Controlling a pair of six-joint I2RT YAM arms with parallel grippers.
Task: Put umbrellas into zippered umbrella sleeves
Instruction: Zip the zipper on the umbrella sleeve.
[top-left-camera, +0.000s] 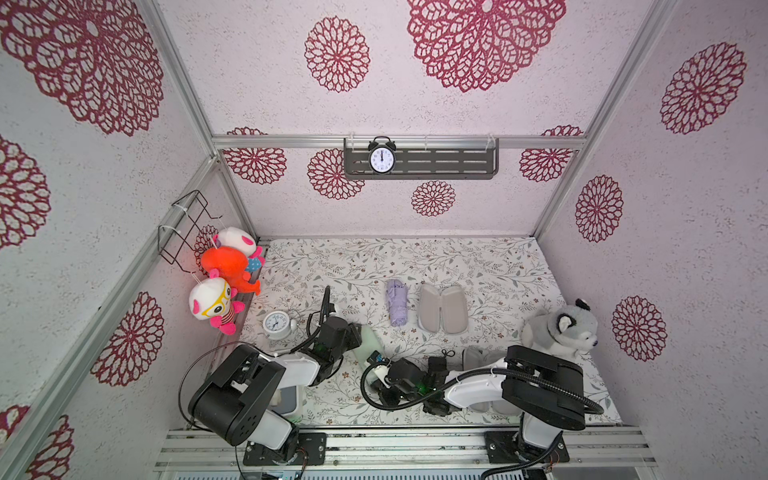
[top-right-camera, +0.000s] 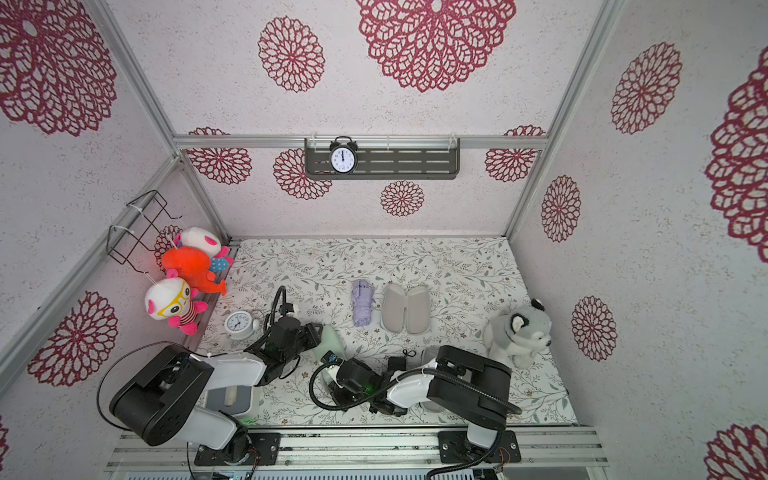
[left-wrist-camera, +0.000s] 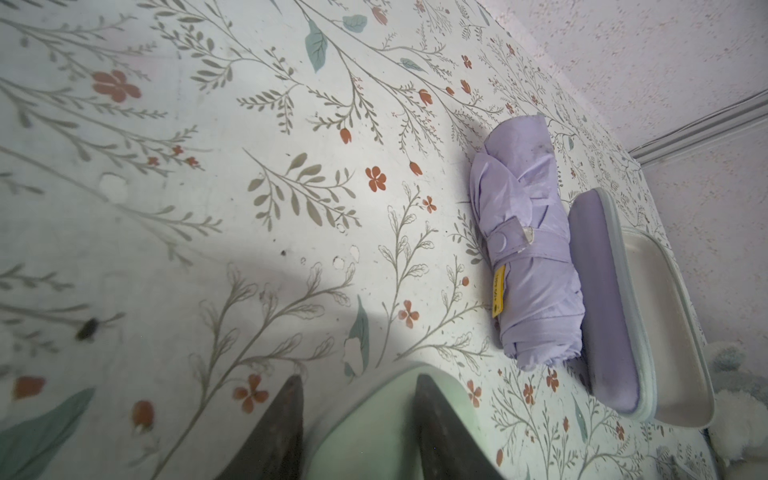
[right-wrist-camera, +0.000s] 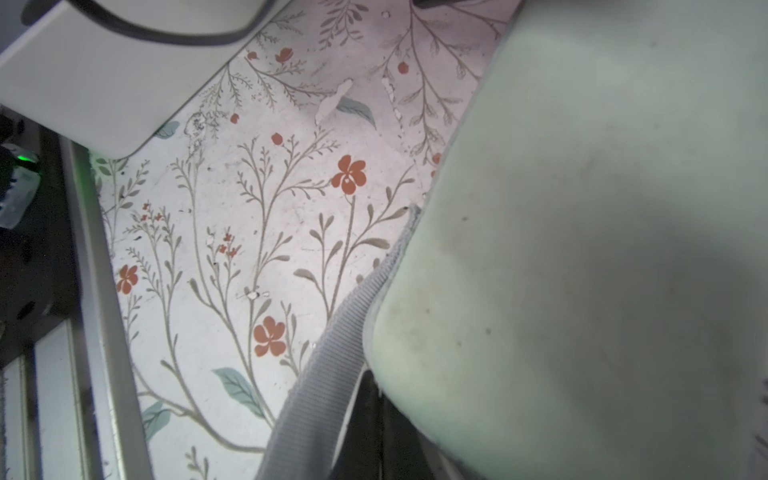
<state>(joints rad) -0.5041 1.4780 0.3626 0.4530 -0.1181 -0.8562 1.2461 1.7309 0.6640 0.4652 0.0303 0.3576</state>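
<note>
Only the left wrist view shows left jaws part open around the mint sleeve (left-wrist-camera: 365, 424); right jaws pressed together.

Umbrella (top-left-camera: 397, 302) – just left of open sleeve (top-left-camera: 442, 309).

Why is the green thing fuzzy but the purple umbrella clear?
Left wrist view: the mint green rounded case sits right at the lens, blurred; the lilac folded umbrella lies farther off, sharp. Right wrist view: that case looms close, soft and shadowed.

You see 1 lilac umbrella (top-left-camera: 397, 302), folded and strapped, lying flat just beside the lilac sleeve (top-left-camera: 442, 308), which is open with its grey lining up. The mint green sleeve (top-left-camera: 366, 340) lies shell-up nearer the front.
</note>
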